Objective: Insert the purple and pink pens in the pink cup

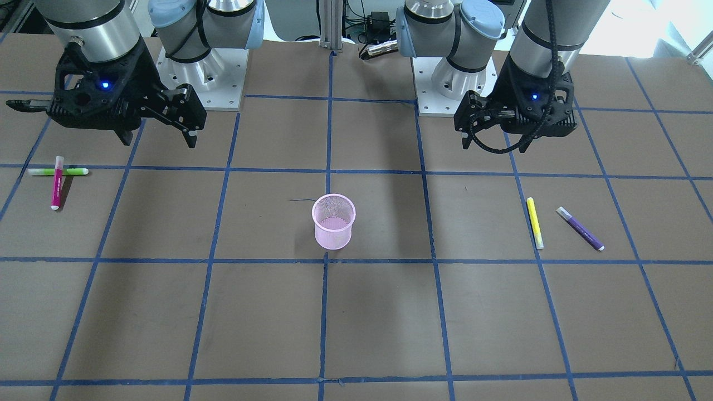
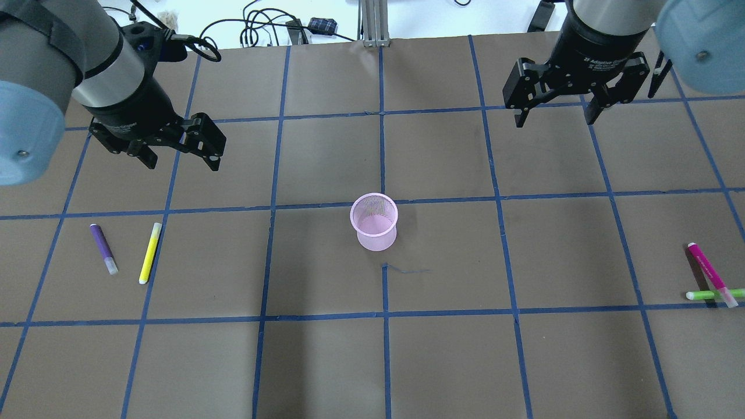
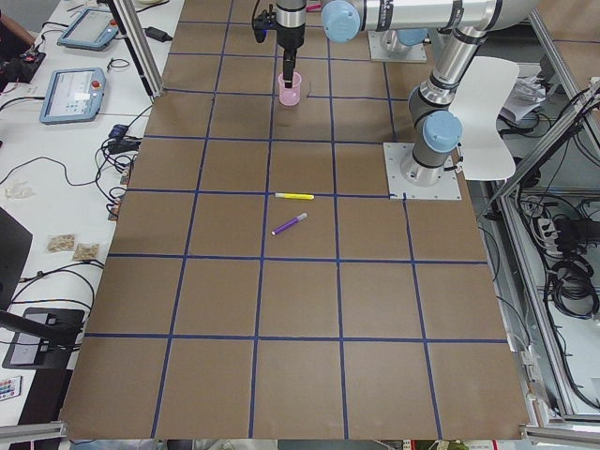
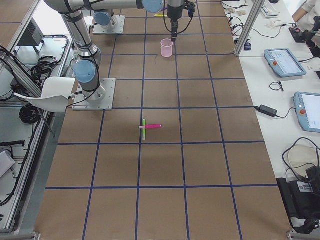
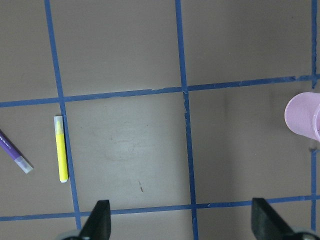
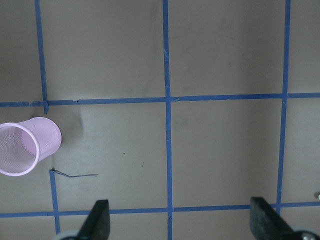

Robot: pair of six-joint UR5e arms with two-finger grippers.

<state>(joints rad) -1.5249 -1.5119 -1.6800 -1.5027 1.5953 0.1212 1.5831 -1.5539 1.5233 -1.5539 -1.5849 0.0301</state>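
The pink mesh cup [image 2: 374, 222] stands upright and empty at the table's middle; it also shows in the front view [image 1: 333, 221]. The purple pen [image 2: 103, 249] lies flat on the robot's left side, beside a yellow pen [image 2: 150, 253]. The pink pen [image 2: 710, 273] lies on the far right side, across a green pen [image 2: 707, 294]. My left gripper [image 2: 183, 166] hovers open and empty, behind the purple pen. My right gripper [image 2: 556, 122] hovers open and empty, well back from the pink pen. The left wrist view shows the purple pen's tip [image 5: 12, 152] and the cup [image 5: 304, 116].
The brown table [image 2: 442, 349] carries a grid of blue tape. A thin dark thread [image 2: 407, 270] lies just in front of the cup. The arm bases [image 1: 200, 78] stand at the table's robot side. Monitors and cables sit beyond the far edge.
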